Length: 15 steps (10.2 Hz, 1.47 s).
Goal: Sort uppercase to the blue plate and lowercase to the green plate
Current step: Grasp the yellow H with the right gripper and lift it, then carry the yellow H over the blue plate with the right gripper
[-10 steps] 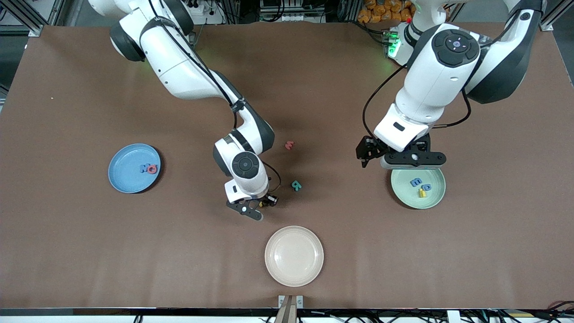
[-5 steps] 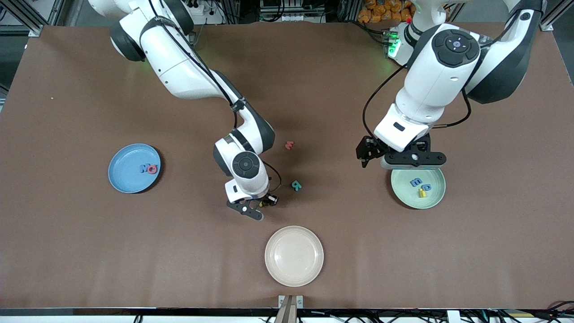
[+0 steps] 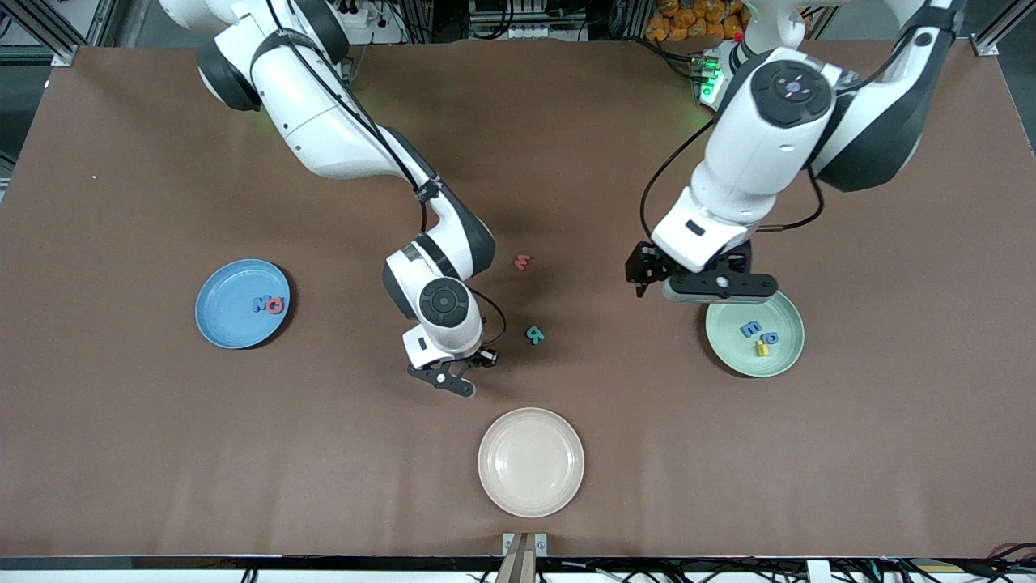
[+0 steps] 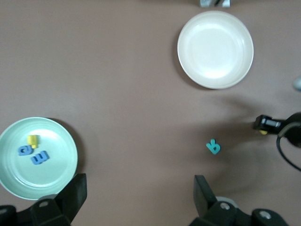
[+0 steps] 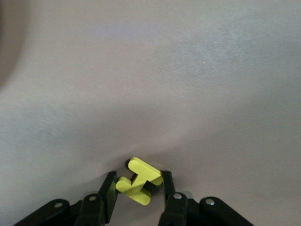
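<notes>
Front view: blue plate (image 3: 241,304) toward right arm's end of table, w/ blue M (image 3: 260,304) & red Q (image 3: 275,304) in it. Right gripper (image 3: 461,374) low over mid-table, fingers clamped on yellow H (image 5: 139,181). Red m (image 3: 522,261) & teal R (image 3: 535,334) lie loose on table nr centre; cream plate (image 3: 530,461) by the edge nearest the front camera. Left gripper (image 3: 712,285) over the rim of green plate (image 3: 755,334), fingers wide apart, nothing held. Green plate has 2 blue letters (image 3: 757,332) + yellow h (image 3: 761,348) in it
</notes>
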Tool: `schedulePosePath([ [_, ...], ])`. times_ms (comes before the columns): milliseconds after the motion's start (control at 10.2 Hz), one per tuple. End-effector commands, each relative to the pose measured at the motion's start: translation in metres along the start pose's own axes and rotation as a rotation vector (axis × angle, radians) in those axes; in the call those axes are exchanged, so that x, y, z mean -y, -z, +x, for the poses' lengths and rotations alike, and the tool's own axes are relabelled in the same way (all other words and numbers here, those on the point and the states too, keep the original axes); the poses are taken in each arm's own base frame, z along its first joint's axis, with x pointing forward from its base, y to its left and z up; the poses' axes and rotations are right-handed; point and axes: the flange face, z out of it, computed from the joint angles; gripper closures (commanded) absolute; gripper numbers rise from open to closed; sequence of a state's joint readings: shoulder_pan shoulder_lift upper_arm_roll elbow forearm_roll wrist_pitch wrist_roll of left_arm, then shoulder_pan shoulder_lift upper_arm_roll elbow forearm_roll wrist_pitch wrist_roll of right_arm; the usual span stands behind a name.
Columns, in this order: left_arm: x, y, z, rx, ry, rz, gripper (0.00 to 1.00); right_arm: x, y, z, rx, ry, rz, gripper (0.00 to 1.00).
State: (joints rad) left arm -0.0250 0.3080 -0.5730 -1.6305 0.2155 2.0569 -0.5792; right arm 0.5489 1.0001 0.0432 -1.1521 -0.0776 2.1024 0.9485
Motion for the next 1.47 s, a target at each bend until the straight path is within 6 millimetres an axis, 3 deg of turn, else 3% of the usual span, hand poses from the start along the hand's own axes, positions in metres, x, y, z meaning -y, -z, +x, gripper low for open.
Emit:
schedulePosePath([
  [0,-0.050,-0.053,-0.020,0.068,-0.078,0.006,0.00,-0.018,0.017,0.011,0.049,0.128,-0.047,0.65],
  [98,-0.082,-0.071,-0.041,0.087,-0.144,0.013,0.00,-0.031,0.029,0.020,0.068,0.196,-0.079,0.65],
  [196,-0.101,-0.086,-0.056,0.113,-0.182,0.014,0.00,-0.042,0.038,0.027,0.074,0.237,-0.111,0.65],
  [392,-0.144,-0.129,-0.089,0.165,-0.261,0.000,0.00,-0.077,0.041,0.047,0.125,0.360,-0.198,0.65],
  [588,-0.185,-0.151,-0.128,0.191,-0.303,-0.012,0.00,-0.108,0.043,0.059,0.196,0.461,-0.279,0.63],
  [784,-0.204,-0.179,-0.149,0.214,-0.323,-0.031,0.00,-0.143,0.049,0.074,0.278,0.533,-0.342,0.63],
  [882,-0.212,-0.195,-0.159,0.208,-0.351,-0.027,0.00,-0.168,0.042,0.083,0.325,0.545,-0.369,0.63],
  [1078,-0.219,-0.224,-0.177,0.201,-0.407,0.020,0.00,-0.213,0.046,0.099,0.405,0.624,-0.401,0.65],
  [1373,-0.216,-0.261,-0.180,0.171,-0.435,0.005,0.00,-0.284,0.037,0.112,0.557,0.656,-0.432,0.65],
])
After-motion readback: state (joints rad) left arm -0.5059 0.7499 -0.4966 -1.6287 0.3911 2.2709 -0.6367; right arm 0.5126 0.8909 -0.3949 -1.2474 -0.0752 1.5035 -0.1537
